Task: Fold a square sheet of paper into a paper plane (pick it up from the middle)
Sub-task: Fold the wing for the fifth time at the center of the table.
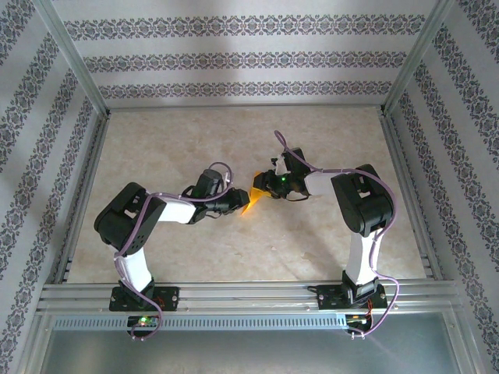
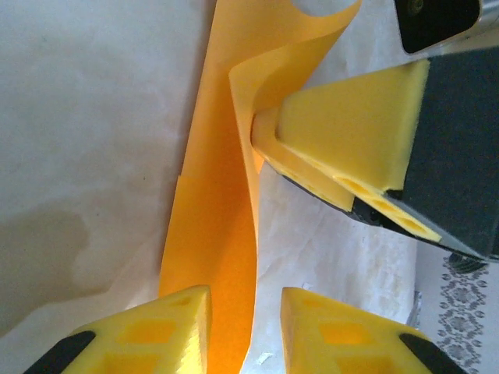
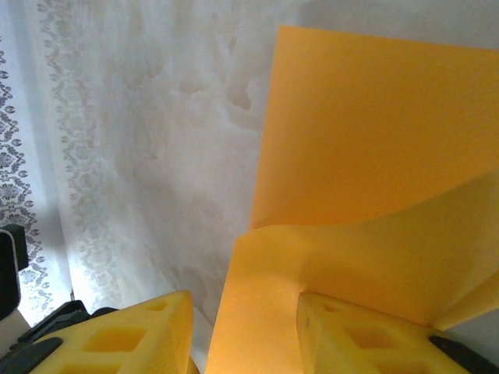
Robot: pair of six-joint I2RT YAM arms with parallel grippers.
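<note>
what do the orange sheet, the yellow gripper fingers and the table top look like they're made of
Orange sheet: thin matte paper; it curls and shows a fold edge.
Yellow gripper fingers: probably plastic, matte, with hollow cells.
Table top: marble-look, possibly laminate; pale veining.

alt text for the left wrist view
A creased orange paper runs up over the pale table, passing between the parted yellow fingers of the left tool at the bottom. The right tool sits at upper right, its tip against a curled flap.
</note>
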